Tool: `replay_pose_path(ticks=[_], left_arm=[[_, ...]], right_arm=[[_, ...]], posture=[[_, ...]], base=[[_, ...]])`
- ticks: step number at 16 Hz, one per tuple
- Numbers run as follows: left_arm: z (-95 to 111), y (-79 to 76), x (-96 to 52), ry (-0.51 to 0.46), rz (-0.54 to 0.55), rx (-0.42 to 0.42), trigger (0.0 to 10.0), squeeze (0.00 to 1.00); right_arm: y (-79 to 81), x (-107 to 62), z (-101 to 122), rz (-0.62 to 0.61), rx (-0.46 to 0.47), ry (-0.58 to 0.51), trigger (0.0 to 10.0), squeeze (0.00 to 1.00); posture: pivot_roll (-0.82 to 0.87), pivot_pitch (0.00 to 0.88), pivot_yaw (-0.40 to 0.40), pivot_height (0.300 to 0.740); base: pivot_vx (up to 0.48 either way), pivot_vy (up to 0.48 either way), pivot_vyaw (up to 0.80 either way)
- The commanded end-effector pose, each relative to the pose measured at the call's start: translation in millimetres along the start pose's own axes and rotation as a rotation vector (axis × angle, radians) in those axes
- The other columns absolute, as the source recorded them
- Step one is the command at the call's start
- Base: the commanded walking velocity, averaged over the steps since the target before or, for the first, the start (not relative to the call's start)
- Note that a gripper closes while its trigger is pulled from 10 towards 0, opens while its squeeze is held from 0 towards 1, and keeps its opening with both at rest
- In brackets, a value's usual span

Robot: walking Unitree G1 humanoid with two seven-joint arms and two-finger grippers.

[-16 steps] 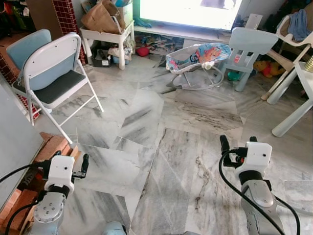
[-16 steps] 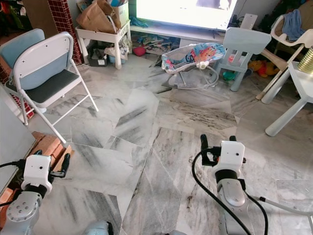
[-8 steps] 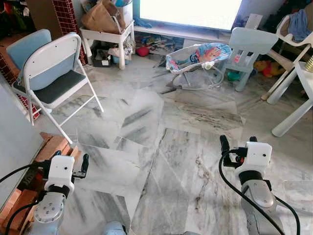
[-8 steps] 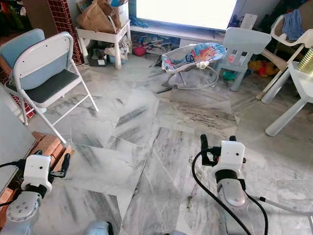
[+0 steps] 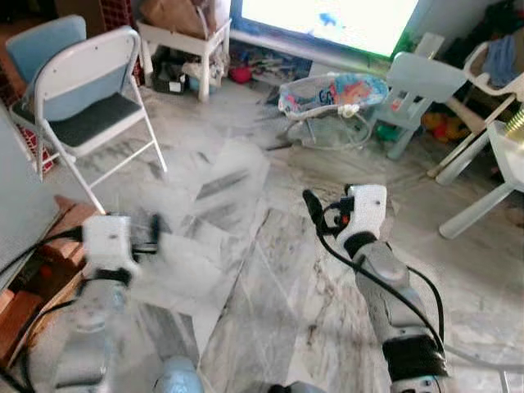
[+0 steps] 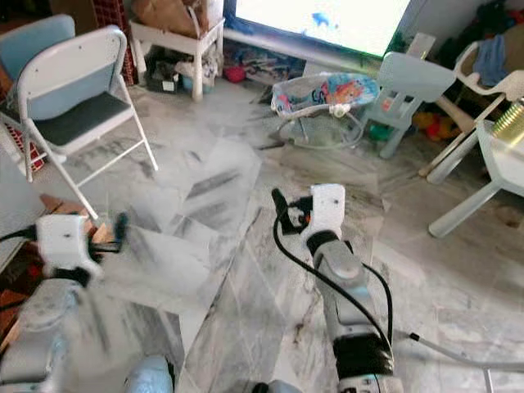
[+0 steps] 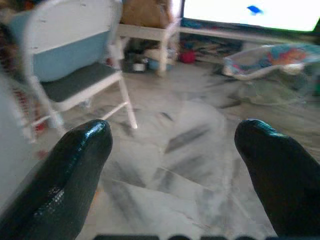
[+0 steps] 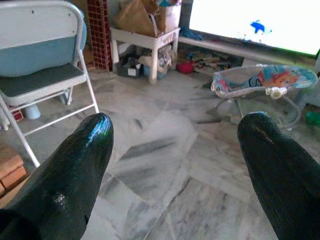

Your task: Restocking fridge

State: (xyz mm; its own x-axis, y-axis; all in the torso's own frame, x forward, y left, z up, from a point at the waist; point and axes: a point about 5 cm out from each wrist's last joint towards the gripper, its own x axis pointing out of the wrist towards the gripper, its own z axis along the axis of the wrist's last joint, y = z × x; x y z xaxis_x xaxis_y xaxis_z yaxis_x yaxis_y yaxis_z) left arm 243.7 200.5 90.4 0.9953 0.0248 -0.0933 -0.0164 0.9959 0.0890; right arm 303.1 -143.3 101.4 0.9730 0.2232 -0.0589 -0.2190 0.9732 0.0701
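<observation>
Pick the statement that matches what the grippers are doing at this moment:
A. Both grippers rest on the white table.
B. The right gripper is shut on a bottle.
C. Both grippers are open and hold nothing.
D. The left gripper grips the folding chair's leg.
C. Both wrist views show the black fingers spread wide apart with bare marble floor between them; the left gripper and right gripper hold nothing.

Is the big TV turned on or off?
On. The TV screen glows bright white with a small blue shape on it, behind the baby bouncer.
</observation>
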Motion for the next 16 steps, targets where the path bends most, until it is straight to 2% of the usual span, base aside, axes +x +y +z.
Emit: replay_pose_path(ticks=[1,3,4,5,6,7,9,11,14,16], left_arm=[[1,4.5,-1.8,0.006,0.016,0.026,10.0,0.00],[0,5.8,0.0,-0.005,0.024,0.024,10.0,0.00],[2,6.0,4.0,-0.019,0.020,0.057,10.0,0.00],[7,2.9,8.3,-0.028,-0.016,0.106,10.0,0.00],[11,-2.4,10.6,-0.042,-0.051,0.151,10.0,0.00],[11,-8.8,13.6,-0.037,-0.095,0.170,10.0,0.00],[8,-24.1,15.1,-0.054,-0.222,0.301,10.0,0.00],[9,-26.9,17.4,-0.049,-0.260,0.299,10.0,0.00],[7,-23.4,17.2,-0.038,-0.237,0.276,10.0,0.00],[5,-20.4,10.3,-0.018,-0.183,0.228,10.0,0.00]], right_arm=[[-16.1,-4.7,3,-0.056,0.014,0.002,10.0,0.00],[-18.1,-8.3,0,-0.070,-0.014,0.002,10.0,0.00],[-21.1,-8.3,-2,-0.104,-0.041,0.012,10.0,0.00],[-28.5,-12.6,-7,-0.208,-0.079,0.035,10.0,0.00],[-35.5,-21.3,-6,-0.262,-0.043,-0.036,10.0,0.00],[-41.8,-30.3,-11,-0.301,0.015,-0.008,10.0,0.00],[-47.1,-55.8,-20,-0.370,-0.004,0.002,10.0,0.00],[-42.3,-74.5,-30,-0.415,-0.001,0.012,10.0,0.00],[-35.2,-75.6,-34,-0.411,-0.009,0.022,10.0,0.00],[-28.9,-72.7,-28,-0.356,-0.043,0.018,10.0,0.00]], posture=[[0.25,0.084,-0.140,0.740],[0.25,0.079,-0.127,0.740],[0.23,0.074,-0.112,0.740],[0.20,0.076,-0.073,0.740],[0.19,0.081,-0.043,0.740],[0.16,0.090,-0.016,0.740],[0.10,0.107,0.042,0.740],[0.10,0.103,0.060,0.740],[0.11,0.100,0.047,0.740],[0.07,0.103,0.018,0.740]], base=[[0.000,0.000,0.00],[0.000,0.000,0.00],[0.000,0.000,0.00],[0.000,0.000,0.00],[0.000,0.000,0.00],[0.000,0.000,0.00],[0.000,0.000,0.00],[0.000,0.000,0.00],[0.000,0.000,0.00],[0.000,0.000,0.00]])
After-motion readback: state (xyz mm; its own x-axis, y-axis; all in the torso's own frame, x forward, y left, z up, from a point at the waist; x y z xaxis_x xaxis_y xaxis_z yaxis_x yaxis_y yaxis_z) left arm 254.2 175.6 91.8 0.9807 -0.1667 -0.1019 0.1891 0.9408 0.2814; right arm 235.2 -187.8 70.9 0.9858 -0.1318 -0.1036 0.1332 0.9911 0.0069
